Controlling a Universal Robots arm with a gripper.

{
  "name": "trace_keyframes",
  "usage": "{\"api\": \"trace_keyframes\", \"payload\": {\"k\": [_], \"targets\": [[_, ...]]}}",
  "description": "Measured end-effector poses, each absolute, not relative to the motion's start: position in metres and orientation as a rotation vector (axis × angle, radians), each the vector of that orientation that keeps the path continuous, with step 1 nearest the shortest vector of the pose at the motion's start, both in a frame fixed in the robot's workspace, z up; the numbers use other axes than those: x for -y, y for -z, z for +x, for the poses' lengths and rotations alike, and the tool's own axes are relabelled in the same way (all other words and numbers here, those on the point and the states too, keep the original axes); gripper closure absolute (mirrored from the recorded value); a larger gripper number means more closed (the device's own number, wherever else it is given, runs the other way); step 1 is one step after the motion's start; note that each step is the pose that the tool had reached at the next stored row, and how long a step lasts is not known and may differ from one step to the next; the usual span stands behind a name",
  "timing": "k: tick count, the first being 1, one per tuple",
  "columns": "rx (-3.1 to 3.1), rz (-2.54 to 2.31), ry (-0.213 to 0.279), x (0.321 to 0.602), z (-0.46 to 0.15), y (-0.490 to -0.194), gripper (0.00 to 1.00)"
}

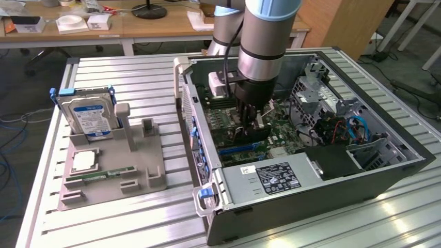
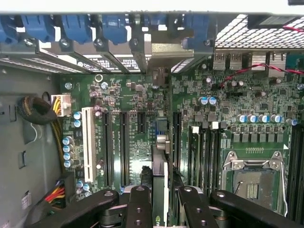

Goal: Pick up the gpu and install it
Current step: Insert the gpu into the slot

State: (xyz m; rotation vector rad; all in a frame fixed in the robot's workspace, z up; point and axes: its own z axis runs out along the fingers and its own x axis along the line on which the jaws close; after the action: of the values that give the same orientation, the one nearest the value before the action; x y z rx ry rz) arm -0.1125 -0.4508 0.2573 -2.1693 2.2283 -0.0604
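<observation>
My gripper (image 1: 249,124) reaches down into the open computer case (image 1: 386,178), over the green motherboard (image 1: 282,135). It is shut on the gpu (image 1: 252,135), which shows as a dark card held upright just above the board. In the wrist view the gpu (image 2: 159,166) appears edge-on between my two black fingers (image 2: 139,204), with my gripper (image 2: 161,211) clamped on its near end. The card runs along the motherboard (image 2: 137,102) in line with the long black expansion slots (image 2: 124,147). Whether it sits in a slot I cannot tell.
A grey parts tray (image 1: 141,175) on the exterior view's left holds a blue-labelled hard drive (image 1: 90,118), a RAM stick (image 1: 103,174) and a small chip (image 1: 84,161). Inside the case are the power supply (image 1: 272,178), drive cage (image 1: 320,90), CPU socket (image 2: 251,183) and cable bundle (image 2: 40,111).
</observation>
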Motion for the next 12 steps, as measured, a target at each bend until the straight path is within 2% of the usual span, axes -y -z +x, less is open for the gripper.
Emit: {"api": "trace_keyframes", "payload": {"k": [12], "targets": [[-2.228,-2.169,0.061,0.4504,-0.1132,-0.2616,0.74]]}}
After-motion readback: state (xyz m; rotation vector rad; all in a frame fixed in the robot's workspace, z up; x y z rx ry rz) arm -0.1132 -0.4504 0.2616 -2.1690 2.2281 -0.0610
